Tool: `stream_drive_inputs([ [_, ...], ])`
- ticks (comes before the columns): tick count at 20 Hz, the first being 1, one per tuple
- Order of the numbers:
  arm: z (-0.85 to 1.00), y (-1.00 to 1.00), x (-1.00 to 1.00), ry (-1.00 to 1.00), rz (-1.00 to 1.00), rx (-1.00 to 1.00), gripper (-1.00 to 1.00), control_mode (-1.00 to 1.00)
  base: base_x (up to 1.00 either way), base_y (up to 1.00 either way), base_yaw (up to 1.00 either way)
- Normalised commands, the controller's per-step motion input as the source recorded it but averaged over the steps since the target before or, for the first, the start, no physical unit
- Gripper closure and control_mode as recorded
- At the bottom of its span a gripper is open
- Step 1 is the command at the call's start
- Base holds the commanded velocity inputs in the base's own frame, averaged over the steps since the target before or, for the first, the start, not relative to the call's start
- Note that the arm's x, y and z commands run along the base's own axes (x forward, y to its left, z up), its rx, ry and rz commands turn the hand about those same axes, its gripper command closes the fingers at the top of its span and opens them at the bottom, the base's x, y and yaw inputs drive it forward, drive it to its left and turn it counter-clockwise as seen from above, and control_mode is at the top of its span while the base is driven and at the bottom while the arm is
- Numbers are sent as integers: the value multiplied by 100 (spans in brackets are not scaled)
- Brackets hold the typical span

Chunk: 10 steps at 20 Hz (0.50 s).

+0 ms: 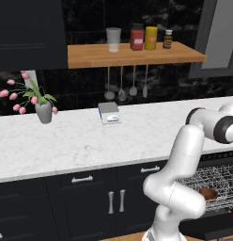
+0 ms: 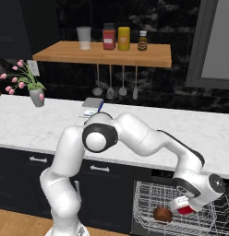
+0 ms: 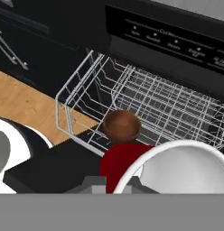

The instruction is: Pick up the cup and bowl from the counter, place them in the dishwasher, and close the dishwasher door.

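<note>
cup in my grip, held low over the dishwasher rack

my gripper [image 2: 184, 208] is pinched tight on the red cup [image 2: 185, 210], whose white inside fills the lower right of the hand view. the brown bowl [image 2: 162, 214] already sits in the silver wire rack [image 2: 148, 193], just beside the cup toward the cabinets. the rack is pulled out of the dishwasher [image 3: 168, 45] under the white marble counter [image 2: 33, 124]. well apart on that counter stands the grey vase with pink flowers [image 2: 37, 97].

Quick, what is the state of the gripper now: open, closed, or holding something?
Gripper: shut on the cup, held over the dishwasher rack beside the bowl.
</note>
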Motion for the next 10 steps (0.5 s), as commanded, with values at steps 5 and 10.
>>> stream_drive_inputs([
  [5, -8, -7, 39, 22, -12, 31, 100, -100, 0, 0, 0],
  [10, -52, -16, 7, 5, -3, 16, 100, -100, 0, 0, 0],
])
